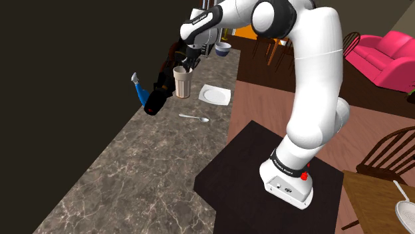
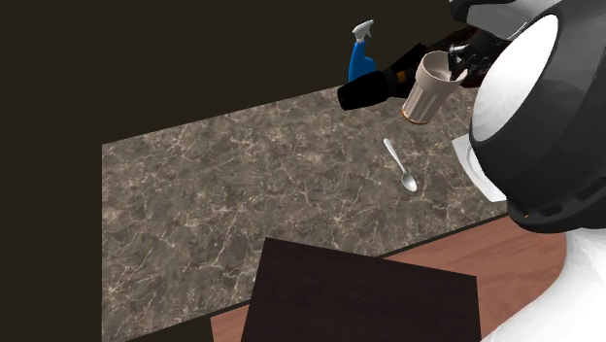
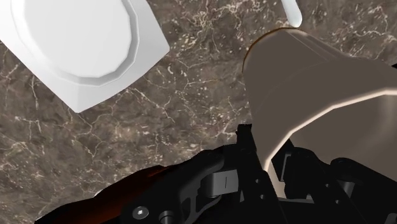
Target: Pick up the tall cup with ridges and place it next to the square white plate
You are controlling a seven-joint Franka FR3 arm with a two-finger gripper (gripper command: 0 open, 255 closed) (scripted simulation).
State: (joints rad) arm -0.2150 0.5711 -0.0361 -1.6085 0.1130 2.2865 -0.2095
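Observation:
The tall beige cup (image 1: 183,82) hangs above the stone counter, with my black gripper (image 1: 188,65) shut on its rim from above. In the second exterior view the cup (image 2: 427,89) looks tilted, the gripper (image 2: 454,66) at its upper edge. The square white plate (image 1: 215,94) lies on the counter just to the shoulder view's right of the cup. Seen from the wrist, the cup (image 3: 312,89) is clasped at its rim by the gripper (image 3: 273,168), and the plate (image 3: 89,44) lies off to one side below it.
A metal spoon (image 1: 194,118) lies on the counter nearer the stand. A dark bottle (image 1: 157,96) lies on its side beside a blue spray bottle (image 1: 139,90) by the wall. A bowl (image 1: 223,48) sits farther back. The counter edge (image 1: 229,123) borders a wooden floor.

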